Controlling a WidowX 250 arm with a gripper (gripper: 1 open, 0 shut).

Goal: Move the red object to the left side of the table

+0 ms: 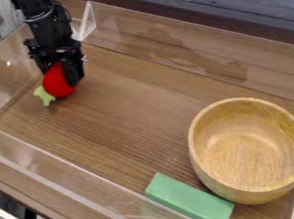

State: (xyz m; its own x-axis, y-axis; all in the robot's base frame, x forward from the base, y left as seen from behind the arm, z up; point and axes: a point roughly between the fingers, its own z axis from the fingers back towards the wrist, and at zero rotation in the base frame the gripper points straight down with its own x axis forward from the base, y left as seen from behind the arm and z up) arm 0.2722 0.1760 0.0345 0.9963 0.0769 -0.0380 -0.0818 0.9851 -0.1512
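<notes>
From my seat, the red object (58, 81) sits on the table (126, 134) at its far left, green leafy end poking out to the left, so its long axis runs roughly left-right. My pincer (59, 77) hangs straight down right over it, fingers flanking the red body. I can't tell from this view whether the fingers have let go or are clamped on it; they look close to its sides. I judge the fruit is already on the left side, so what's left is a clean release and a straight lift. The wooden bowl (252, 148) and green block (189, 200) lie close together, near right.
</notes>
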